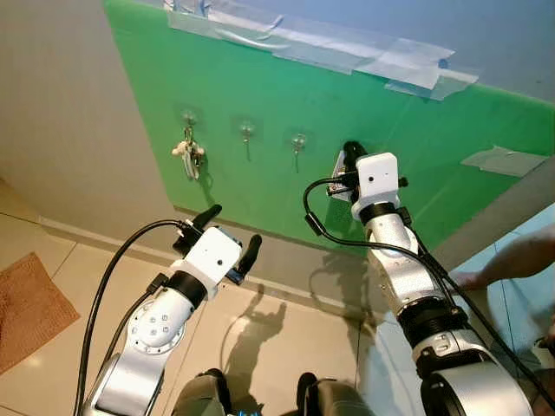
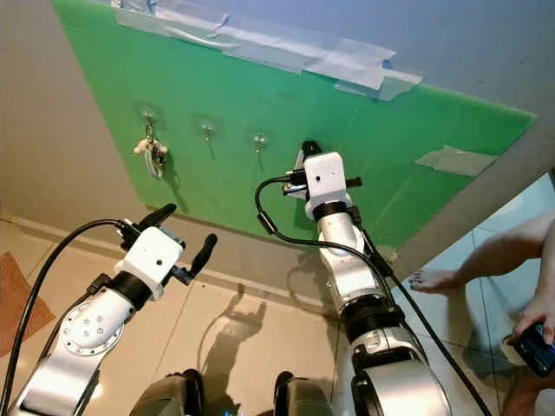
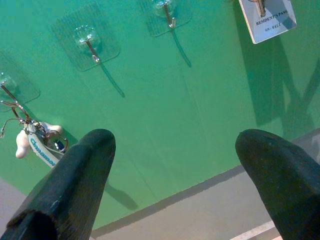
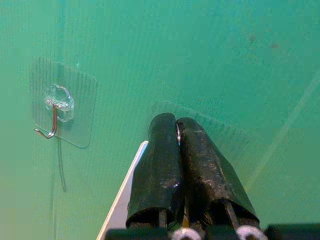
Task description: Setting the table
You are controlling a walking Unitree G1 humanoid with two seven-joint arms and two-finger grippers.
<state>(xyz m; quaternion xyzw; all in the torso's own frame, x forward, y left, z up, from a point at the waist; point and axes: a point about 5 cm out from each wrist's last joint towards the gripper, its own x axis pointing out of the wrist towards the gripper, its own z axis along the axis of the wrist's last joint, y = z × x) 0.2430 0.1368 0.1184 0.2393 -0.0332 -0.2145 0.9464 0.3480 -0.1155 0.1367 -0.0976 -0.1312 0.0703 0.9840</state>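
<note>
A green board (image 1: 286,95) on the wall carries a row of clear stick-on hooks. A key bunch (image 1: 188,156) with a white fob hangs from the leftmost hook; the two hooks (image 1: 247,130) beside it are bare. My right gripper (image 1: 349,152) is raised against the board at the fourth spot. It is shut on the metal ring (image 4: 178,135) of a white pass tag (image 3: 267,17), which hangs below the fingers. My left gripper (image 1: 232,230) is held lower, in front of the board's bottom edge, open and holding nothing.
Grey wall runs below the board, then tiled floor (image 1: 260,338). A brown rug (image 1: 26,308) lies at the left. At the right a person's bare foot (image 2: 434,279) and a hand holding a phone (image 2: 533,334) are close to my right arm.
</note>
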